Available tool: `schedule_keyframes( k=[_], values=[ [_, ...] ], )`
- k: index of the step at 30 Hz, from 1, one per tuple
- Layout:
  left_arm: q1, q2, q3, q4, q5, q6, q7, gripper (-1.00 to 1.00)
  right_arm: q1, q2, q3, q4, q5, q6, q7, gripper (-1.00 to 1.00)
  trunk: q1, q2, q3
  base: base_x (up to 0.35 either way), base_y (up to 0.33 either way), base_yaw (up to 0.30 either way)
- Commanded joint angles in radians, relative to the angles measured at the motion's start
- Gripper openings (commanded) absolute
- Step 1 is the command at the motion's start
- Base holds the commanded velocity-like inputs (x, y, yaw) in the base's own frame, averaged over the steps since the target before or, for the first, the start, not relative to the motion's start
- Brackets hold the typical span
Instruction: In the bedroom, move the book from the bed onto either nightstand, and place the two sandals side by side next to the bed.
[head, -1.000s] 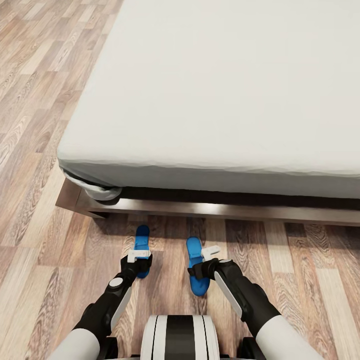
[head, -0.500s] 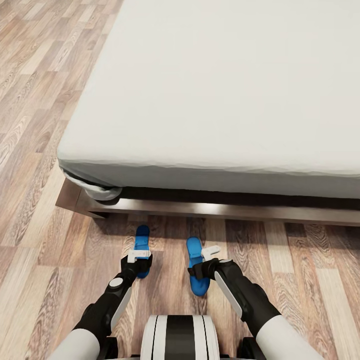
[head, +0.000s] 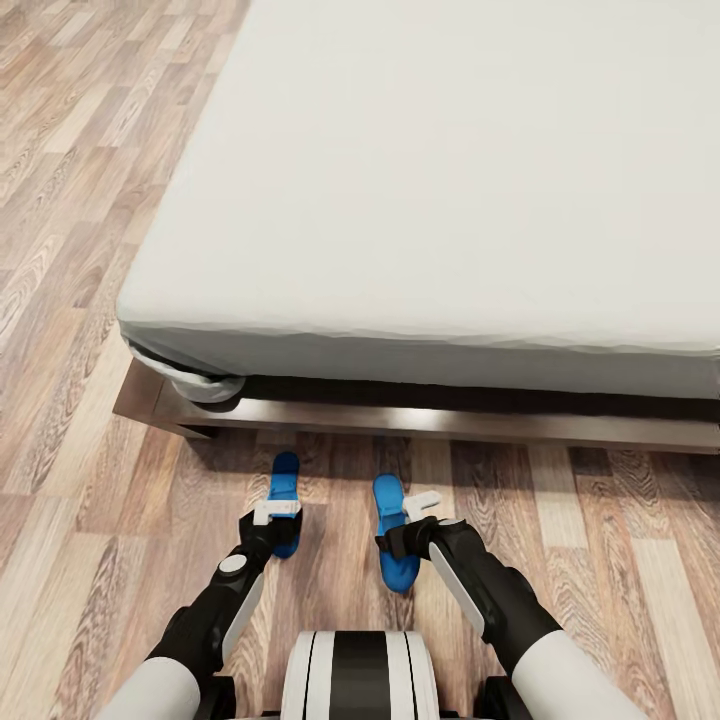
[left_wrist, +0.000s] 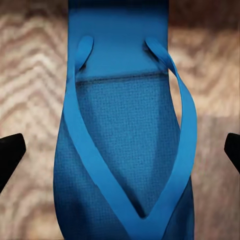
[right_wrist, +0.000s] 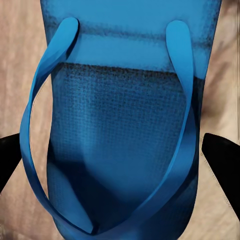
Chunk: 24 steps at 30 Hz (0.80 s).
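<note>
The head view looks down over a wood-plank floor (head: 70, 330) that fills the left side and the bottom strip of the frame. The bed (head: 470, 200), a plain white mattress on a dark frame, takes up the upper centre and right, with its near corner at centre left and the frame's edge running across just below the middle.

In the lower left of centre, the left gripper (head: 277, 513) hangs over the left sandal (head: 284, 478), a blue flip-flop lying flat on the floor with its heel end pointing toward the bed. In the left wrist view, that sandal (left_wrist: 125, 150) runs up the middle of the frame, its V-shaped strap plain to see, and the two dark fingertips (left_wrist: 10, 155) sit at the far edges on either side of it, well apart and not touching it: the jaws stand released.

Just right of centre at the bottom of the head view, the right gripper (head: 418, 508) is over the right sandal (head: 394, 545), which lies near the first and roughly parallel to it, both close to the bed's frame. In the right wrist view the sandal (right_wrist: 125, 130) covers most of the frame, and the dark fingertips (right_wrist: 222, 160) show at the outer edges, spread wide and clear of it, so these jaws are released too.

The robot's white-and-black trunk (head: 357, 675) sits at the bottom centre.
</note>
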<state>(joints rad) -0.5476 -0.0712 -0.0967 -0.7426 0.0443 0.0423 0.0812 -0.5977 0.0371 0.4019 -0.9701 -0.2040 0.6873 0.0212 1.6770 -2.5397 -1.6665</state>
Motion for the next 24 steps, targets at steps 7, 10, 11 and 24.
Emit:
schedule_keyframes(
  k=[7, 10, 11, 24],
  values=[
    [0.0, 0.002, -0.004, -0.003, 0.006, 0.05, 0.019, 1.0, 0.0, 0.0, 0.0, -0.001, 0.0, 0.004, 0.002, -1.0, -0.003, 0.001, 0.023, 0.0, 0.0, 0.0],
    [0.001, 0.002, -0.003, -0.004, 0.006, 0.053, 0.022, 1.0, 0.0, 0.0, 0.0, -0.001, 0.0, 0.004, 0.002, -1.0, -0.003, 0.001, 0.023, 0.0, 0.0, 0.0],
    [0.001, 0.002, -0.003, -0.004, 0.006, 0.053, 0.022, 1.0, 0.0, 0.0, 0.0, -0.001, 0.0, 0.004, 0.002, -1.0, -0.003, 0.001, 0.023, 0.0, 0.0, 0.0],
    [0.001, 0.002, -0.002, 0.0, 0.005, 0.079, 0.018, 1.0, -0.001, 0.0, -0.001, 0.001, -0.001, 0.004, 0.003, -1.0, -0.009, 0.004, 0.073, 0.0, 0.0, 0.0]
  ],
)
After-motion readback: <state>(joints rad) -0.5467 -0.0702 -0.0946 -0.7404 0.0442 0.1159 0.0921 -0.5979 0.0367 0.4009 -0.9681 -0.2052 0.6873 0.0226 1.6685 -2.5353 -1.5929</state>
